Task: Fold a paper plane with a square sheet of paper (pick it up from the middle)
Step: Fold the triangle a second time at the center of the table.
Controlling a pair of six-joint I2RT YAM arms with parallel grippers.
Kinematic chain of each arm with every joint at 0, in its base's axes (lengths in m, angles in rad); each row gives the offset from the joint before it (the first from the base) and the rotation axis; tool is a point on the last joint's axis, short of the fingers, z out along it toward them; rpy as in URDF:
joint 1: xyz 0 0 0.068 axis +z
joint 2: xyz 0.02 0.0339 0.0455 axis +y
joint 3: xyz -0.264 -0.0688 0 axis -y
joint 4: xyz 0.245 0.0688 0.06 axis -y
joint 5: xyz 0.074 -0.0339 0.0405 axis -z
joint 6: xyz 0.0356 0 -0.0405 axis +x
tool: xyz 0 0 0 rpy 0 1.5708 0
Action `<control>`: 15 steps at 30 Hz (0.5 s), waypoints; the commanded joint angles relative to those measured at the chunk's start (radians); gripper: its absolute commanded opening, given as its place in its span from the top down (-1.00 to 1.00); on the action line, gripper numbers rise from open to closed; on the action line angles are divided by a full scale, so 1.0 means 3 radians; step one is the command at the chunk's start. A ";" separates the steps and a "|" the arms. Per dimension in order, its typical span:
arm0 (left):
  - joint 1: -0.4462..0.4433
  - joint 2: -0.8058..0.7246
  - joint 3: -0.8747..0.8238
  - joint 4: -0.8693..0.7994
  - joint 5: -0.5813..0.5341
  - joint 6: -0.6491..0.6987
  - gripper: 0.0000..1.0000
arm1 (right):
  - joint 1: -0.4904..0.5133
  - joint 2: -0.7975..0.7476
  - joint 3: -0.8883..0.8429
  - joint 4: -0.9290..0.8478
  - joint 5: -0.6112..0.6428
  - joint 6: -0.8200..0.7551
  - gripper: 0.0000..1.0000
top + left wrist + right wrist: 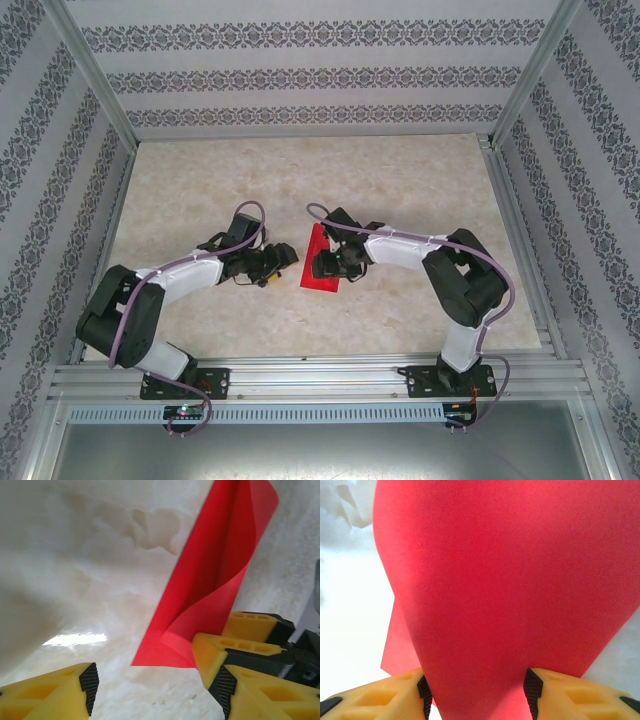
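Observation:
The square sheet of paper is bright red and lies mid-table between both grippers, partly folded, with one flap curling upward. My right gripper reaches in from the right. Its pads are opening around an arched flap that bulges between the jaws. Its yellow fingers sit at the paper's near right edge in the left wrist view. My left gripper hovers just left of the sheet, open. Only bare table lies between its fingers, and the paper's corner is a little ahead of them.
The marble-patterned tabletop is ringed by an aluminium frame and patterned walls. Both arms bend inward from their bases at the near edge, and cables loop over them.

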 commanded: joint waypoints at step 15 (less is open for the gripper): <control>-0.0099 0.0574 0.0074 0.0841 0.0423 -0.0164 0.00 | -0.0305 0.0021 -0.0402 0.0379 -0.0688 -0.0107 -0.11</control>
